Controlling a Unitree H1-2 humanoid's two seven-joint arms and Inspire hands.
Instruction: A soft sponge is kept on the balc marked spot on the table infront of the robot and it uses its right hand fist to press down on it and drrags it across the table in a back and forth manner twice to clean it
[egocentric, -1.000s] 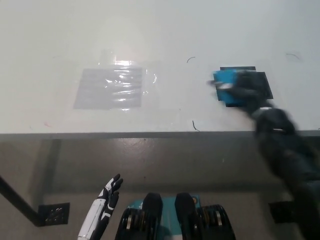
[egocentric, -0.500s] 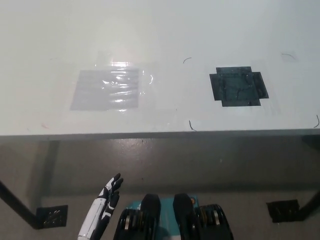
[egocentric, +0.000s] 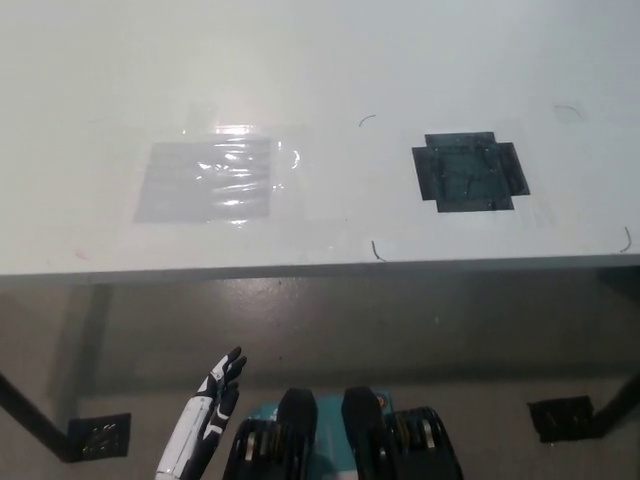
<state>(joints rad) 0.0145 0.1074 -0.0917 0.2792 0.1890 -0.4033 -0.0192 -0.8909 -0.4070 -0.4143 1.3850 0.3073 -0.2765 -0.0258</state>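
You see only the black mark (egocentric: 469, 172) on the white table (egocentric: 330, 60), right of a shiny clear patch (egocentric: 210, 178); no sponge lies on it. Your left hand (egocentric: 215, 395) hangs below the table edge, fingers loosely spread, holding nothing.

A black marked spot (egocentric: 469, 172) is seen on the white counter (egocentric: 320, 60) — the left robot hand (egocentric: 215, 392) is held below its edge, fingers extended.
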